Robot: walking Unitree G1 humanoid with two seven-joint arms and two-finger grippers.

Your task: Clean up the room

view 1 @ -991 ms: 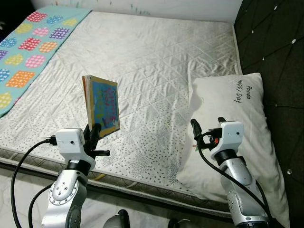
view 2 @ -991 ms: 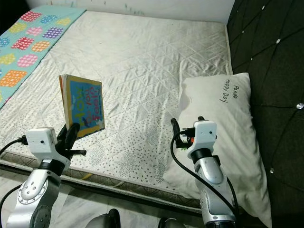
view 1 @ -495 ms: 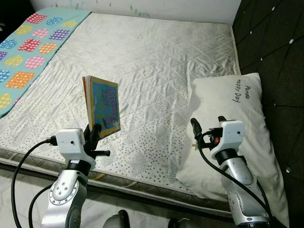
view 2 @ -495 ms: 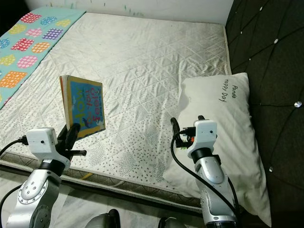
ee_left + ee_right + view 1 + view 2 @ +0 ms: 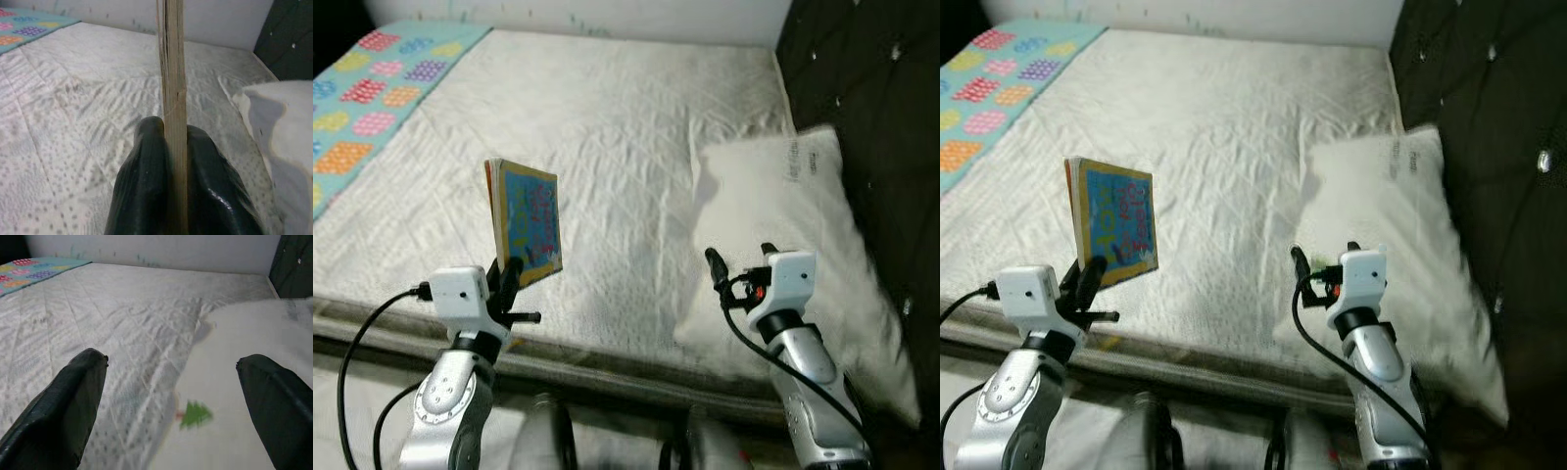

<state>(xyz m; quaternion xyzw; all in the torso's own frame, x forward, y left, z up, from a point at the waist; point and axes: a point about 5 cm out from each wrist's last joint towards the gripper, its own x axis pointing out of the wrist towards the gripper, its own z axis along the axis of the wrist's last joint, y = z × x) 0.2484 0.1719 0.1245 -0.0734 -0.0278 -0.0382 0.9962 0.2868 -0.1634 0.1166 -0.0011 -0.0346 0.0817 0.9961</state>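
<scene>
A: Nearest first. What does the left gripper (image 5: pixel 509 277) have?

B: It is clamped on the lower edge of a children's picture book (image 5: pixel 525 221), holding it upright, clear above the front edge of the mattress (image 5: pixel 636 137). In the left wrist view the fingers (image 5: pixel 146 191) pinch the page block from both sides.

A: And the right gripper (image 5: pixel 171 382)?

B: Spread wide, empty, hovering near the pillow (image 5: pixel 783 225) corner.

A: Beyond that?

B: A patterned blanket (image 5: pixel 382 98) far left, a dark tufted headboard (image 5: pixel 1474 108) to the right.

A: Advice for carrying?

B: The grip is low on a tall book, so I'd keep the wrist level and move slowly; it could lever loose.
</scene>
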